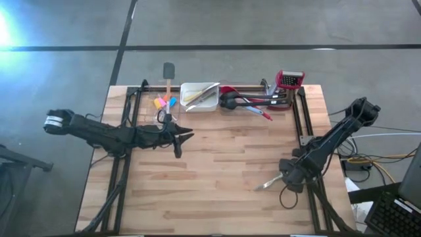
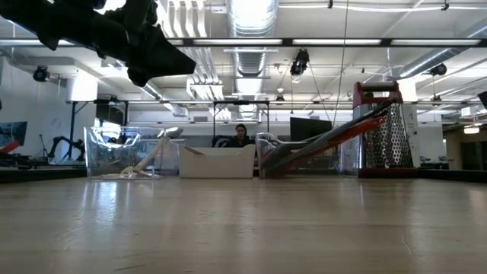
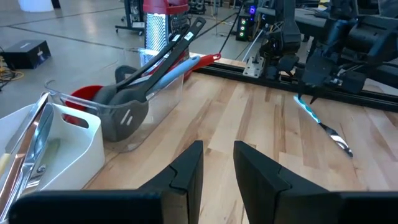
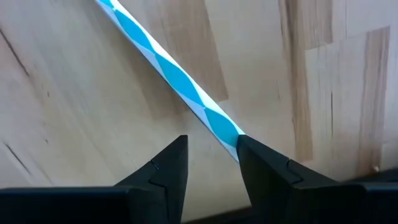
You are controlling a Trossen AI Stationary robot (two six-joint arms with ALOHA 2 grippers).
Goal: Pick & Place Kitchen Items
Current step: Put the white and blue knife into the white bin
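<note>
A utensil with a blue-and-white handle [image 4: 174,71] and a metal end [image 3: 339,142] lies on the wood near the table's right front [image 1: 266,184]. My right gripper [image 4: 211,158] points down over the handle's free end. It is open, and the handle runs up against one finger while bare wood shows in the rest of the gap. My left gripper [image 3: 217,168] hovers level above the table's left middle [image 1: 187,136], slightly open, with nothing between its fingers. Other kitchen items lie in bins at the far edge. My right gripper comes from above, pointing down, with its fingers across the handle. The handle's end [image 4: 231,134] meets the inner side of one fingertip [image 4: 249,152]. I cannot tell whether it touches. The utensil rests on the table.
Along the far edge stand a clear bin [image 1: 161,103] with orange, pink and blue pieces, a white tray [image 1: 199,96] with metal tongs, a clear bin [image 1: 253,100] of red and black long-handled utensils, and a red-topped grater [image 1: 289,80]. A spatula [image 1: 169,74] sticks out past the far edge.
</note>
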